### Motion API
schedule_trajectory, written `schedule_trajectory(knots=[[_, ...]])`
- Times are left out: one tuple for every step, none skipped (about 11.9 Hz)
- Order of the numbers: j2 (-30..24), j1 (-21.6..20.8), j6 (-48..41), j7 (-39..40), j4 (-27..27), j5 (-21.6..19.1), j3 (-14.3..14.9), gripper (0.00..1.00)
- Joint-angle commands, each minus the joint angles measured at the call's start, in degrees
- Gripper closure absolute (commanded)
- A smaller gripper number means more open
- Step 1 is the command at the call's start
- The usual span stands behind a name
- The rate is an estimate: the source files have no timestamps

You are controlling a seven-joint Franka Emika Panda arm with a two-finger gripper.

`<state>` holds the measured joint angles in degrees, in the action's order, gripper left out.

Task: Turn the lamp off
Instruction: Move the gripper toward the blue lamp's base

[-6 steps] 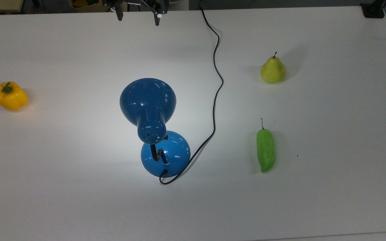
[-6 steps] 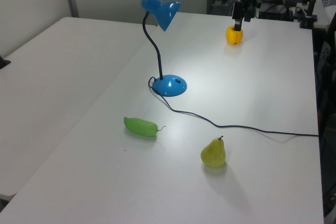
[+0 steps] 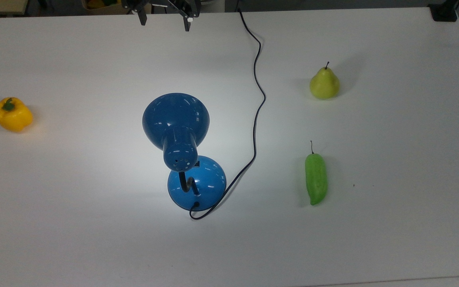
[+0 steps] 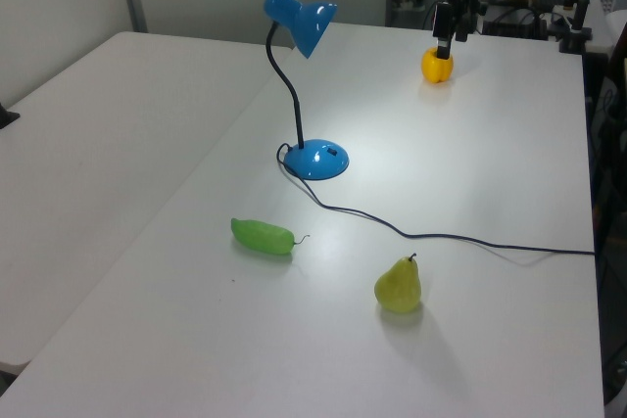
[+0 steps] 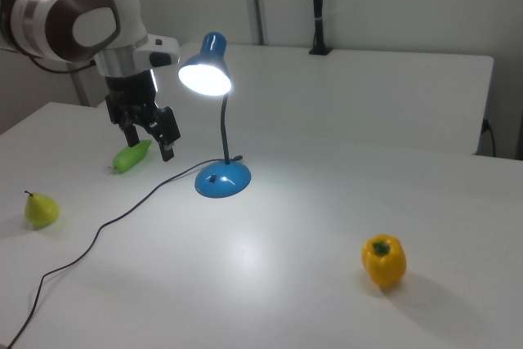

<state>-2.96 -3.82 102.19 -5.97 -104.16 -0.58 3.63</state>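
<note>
right view: lit blue lamp (image 5: 214, 104) on the table (image 5: 310, 226); open pincer (image 5: 149, 131) has barely shifted, hanging well apart, so the switch-off is not yet begun.

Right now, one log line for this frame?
lamp: lit | gripper: open, holding nothing, above the table edge, apart from lamp | switch: untouched

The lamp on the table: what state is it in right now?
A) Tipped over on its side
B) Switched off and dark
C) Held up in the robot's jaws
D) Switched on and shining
D: in the right view the lamp has a bright white glow inside its shade and stands upright on the table.
</note>
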Motion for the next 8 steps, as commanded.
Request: schedule_trajectory(knots=[[1.02, -0.13, -1.91, -0.71, 1.16, 0.75, -0.38, 0.00], [1.20, -0.05, -1.91, -0.27, 1.24, 0.75, -0.20, 0.00], [1.20, -0.04, -1.99, -0.18, 1.24, 0.75, -0.03, 0.00], [1.11, -0.04, -2.08, 0.95, 1.16, 0.75, 0.24, 0.39], [1.11, 0.04, -2.08, 4.35, 1.24, 0.32, 0.41, 0.76], [1.02, 0.04, -2.08, 5.52, 1.24, 0.05, 0.41, 0.87], [1.02, 0.04, -2.08, 5.36, 1.24, 0.05, 0.50, 0.88], [1.02, 0.04, -2.00, 5.36, 1.24, 0.05, 0.59, 0.91]])
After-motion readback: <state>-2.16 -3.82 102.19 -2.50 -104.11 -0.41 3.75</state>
